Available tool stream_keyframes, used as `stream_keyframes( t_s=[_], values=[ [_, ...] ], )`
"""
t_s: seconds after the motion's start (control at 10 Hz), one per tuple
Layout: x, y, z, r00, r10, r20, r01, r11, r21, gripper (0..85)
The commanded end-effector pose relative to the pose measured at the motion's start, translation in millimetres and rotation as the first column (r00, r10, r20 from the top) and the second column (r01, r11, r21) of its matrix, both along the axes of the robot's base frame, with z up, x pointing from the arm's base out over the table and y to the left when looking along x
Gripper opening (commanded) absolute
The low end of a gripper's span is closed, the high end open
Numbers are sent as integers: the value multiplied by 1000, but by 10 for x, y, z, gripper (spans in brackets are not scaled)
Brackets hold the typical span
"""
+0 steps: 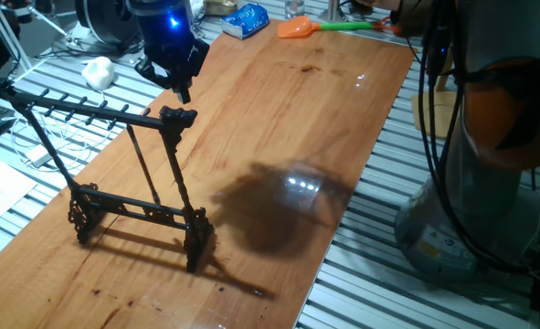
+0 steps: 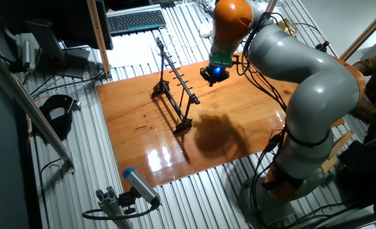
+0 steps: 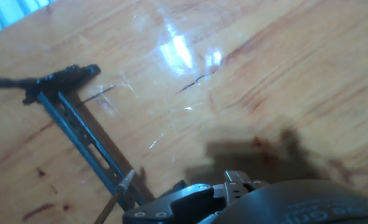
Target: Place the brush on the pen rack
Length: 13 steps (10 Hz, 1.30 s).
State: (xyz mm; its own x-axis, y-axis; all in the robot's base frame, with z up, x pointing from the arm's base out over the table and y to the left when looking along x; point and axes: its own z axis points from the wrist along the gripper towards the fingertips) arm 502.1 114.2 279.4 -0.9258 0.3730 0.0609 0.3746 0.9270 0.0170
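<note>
The black pen rack [image 1: 105,114] stands upright on the left of the wooden table; it also shows in the other fixed view [image 2: 175,83]. My gripper [image 1: 183,90] hangs beside the rack's near end, fingers together and pointing down, and shows in the other fixed view [image 2: 214,77]. In the hand view the rack's end and one leg [image 3: 78,127] run below me. A thin pale-brown brush [image 3: 118,194] hangs from the rack, right beside that leg. Its pale tip is in view. The brush also shows in a fixed view.
An orange fly swatter [image 1: 297,28] with a green handle and a blue packet [image 1: 247,20] lie at the table's far end. A white lump [image 1: 98,71] lies beyond the rack. A keyboard [image 2: 137,20] sits off the table. The robot's base [image 1: 489,137] stands to the right.
</note>
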Motion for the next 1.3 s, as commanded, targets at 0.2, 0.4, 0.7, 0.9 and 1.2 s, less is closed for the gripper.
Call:
stream_keyframes(
  t_s=[0.2, 0.4, 0.7, 0.9, 1.2],
  values=[
    [162, -545, -122, 996, 94, -10, -94, 996, 5, 0],
    [160, -766, -267, 994, 109, -12, -109, 994, -14, 0],
    [98, -1009, -465, 989, 149, 11, -149, 989, 0, 0],
    [58, -1073, -557, 988, 151, 16, -151, 988, 18, 0],
    [63, -1073, -539, 989, 150, 7, -150, 988, 33, 0]
  ],
)
